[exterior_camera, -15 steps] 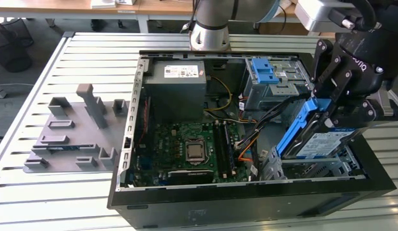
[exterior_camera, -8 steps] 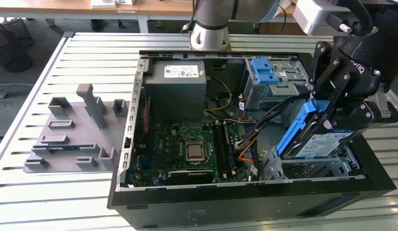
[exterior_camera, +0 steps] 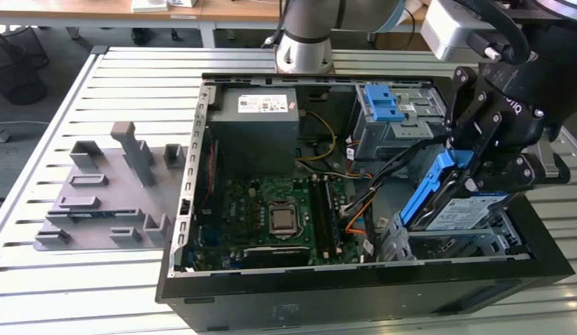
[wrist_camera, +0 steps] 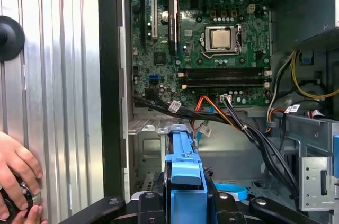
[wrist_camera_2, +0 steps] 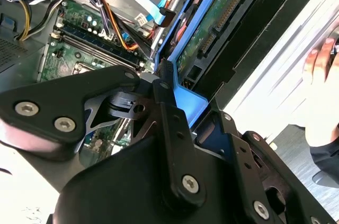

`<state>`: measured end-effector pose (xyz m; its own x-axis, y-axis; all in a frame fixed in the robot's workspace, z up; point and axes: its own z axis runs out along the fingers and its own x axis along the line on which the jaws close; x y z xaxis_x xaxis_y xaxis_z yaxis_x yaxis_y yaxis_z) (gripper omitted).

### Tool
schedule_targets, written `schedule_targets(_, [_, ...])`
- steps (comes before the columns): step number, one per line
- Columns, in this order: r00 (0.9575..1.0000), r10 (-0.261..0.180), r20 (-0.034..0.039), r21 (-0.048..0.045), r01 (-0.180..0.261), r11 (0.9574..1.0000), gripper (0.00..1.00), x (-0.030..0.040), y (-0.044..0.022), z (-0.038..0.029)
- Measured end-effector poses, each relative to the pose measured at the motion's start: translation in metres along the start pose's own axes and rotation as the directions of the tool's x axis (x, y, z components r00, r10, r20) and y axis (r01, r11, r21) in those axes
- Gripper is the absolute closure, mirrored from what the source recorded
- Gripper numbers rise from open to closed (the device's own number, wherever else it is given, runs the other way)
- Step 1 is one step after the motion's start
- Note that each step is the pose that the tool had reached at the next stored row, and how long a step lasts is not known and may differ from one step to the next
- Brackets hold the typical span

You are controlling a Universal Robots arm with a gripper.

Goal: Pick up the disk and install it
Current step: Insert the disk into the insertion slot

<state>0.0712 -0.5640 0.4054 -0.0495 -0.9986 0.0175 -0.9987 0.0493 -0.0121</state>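
Clamped on the blue rail of the disk [exterior_camera: 458, 209], the gripper [exterior_camera: 472, 171] holds it tilted, lower end at the grey drive cage [exterior_camera: 500, 237]. Squaring the disk with the cage looks wise, clear of the cables [exterior_camera: 363, 185] beyond.

Claw [wrist_camera: 184, 200] clamped (wrist vertical).

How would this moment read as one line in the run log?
gripper: jaws shut on disk | disk: tilted, lower end at drive cage | computer case: open | hand: beside case
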Motion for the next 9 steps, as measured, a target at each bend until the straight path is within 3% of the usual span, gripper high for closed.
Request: schedule_targets(9, [1.0, 0.0, 0.0, 0.0, 0.0, 1.0, 0.64, -0.0001, 0.0001, 0.0072])
